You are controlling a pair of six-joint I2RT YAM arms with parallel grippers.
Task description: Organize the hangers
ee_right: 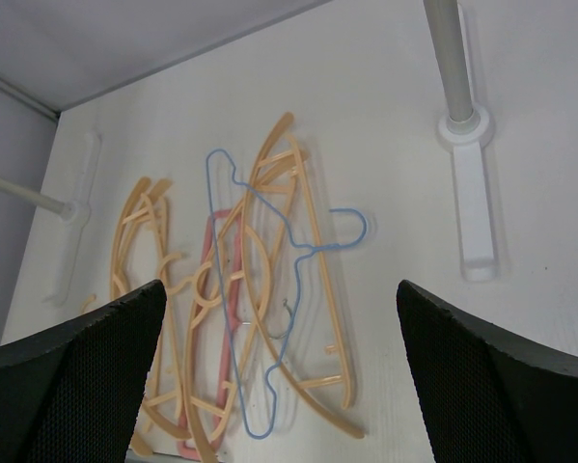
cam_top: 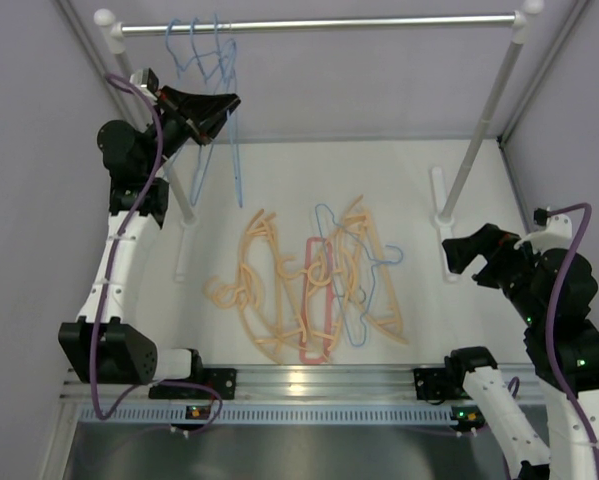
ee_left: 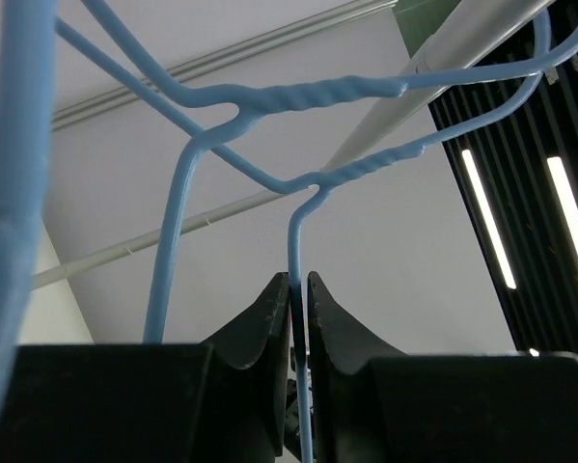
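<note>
Light-blue wire hangers (cam_top: 194, 48) hang at the left end of the silver rail (cam_top: 319, 22). My left gripper (cam_top: 214, 110) is raised among them. In the left wrist view its jaws (ee_left: 299, 280) stand barely parted around the thin wire of one blue hanger (ee_left: 293, 231), with a sliver of gap beside the wire. On the table lie several peach-orange hangers (cam_top: 264, 290), a pink-red hanger (cam_top: 314, 300) and one blue wire hanger (cam_top: 364, 270), tangled together. My right gripper (cam_top: 469, 262) hovers wide open to the right of the pile (ee_right: 281, 289), holding nothing.
The rail stands on two white posts, the left post (cam_top: 179, 190) and the right post (cam_top: 484, 130), each with a long foot (ee_right: 472, 212) on the table. Purple walls close in on both sides. A metal strip (cam_top: 309, 380) carries the arm bases.
</note>
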